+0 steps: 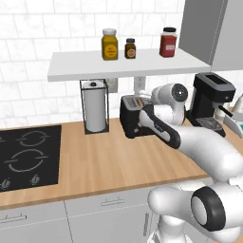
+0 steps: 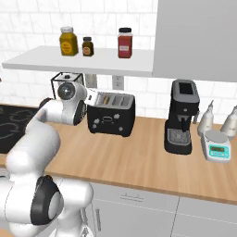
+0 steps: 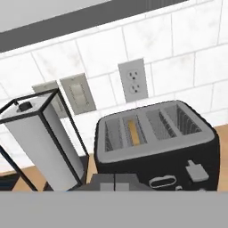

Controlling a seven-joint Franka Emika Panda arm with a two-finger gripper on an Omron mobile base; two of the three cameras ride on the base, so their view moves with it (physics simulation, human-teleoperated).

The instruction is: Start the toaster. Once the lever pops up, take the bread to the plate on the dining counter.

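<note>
The jaws are shut tight with nothing between them, the gripper (image 3: 115,181) hanging just above and in front of the toaster (image 3: 158,142), near its left end. Closed fingers make a blunt tip fit for pushing, which suits pressing a lever down rather than grasping anything. In the hand view the bread (image 3: 133,132) sits low in the second slot from the left, a tan edge showing between the wires; it is down inside the toaster, well short of being lifted out. A lever tab (image 3: 196,171) shows on the toaster's front at the right; whether there is another one under the gripper I cannot tell, since the fingertips cover that spot. From the left base view the arm reaches across the front of the toaster (image 1: 134,117) with the wrist bent down toward it, and from the right base view the toaster (image 2: 111,114) stands clear on the worktop (image 2: 139,157), facing outward with its knobs forward. A towel roll in a wire holder (image 3: 38,142) stands just beside the toaster's left side, close enough to crowd a sideways approach. The coffee machine (image 2: 182,115) stands apart to the right. The starting step looks to be the one in hand.
</note>
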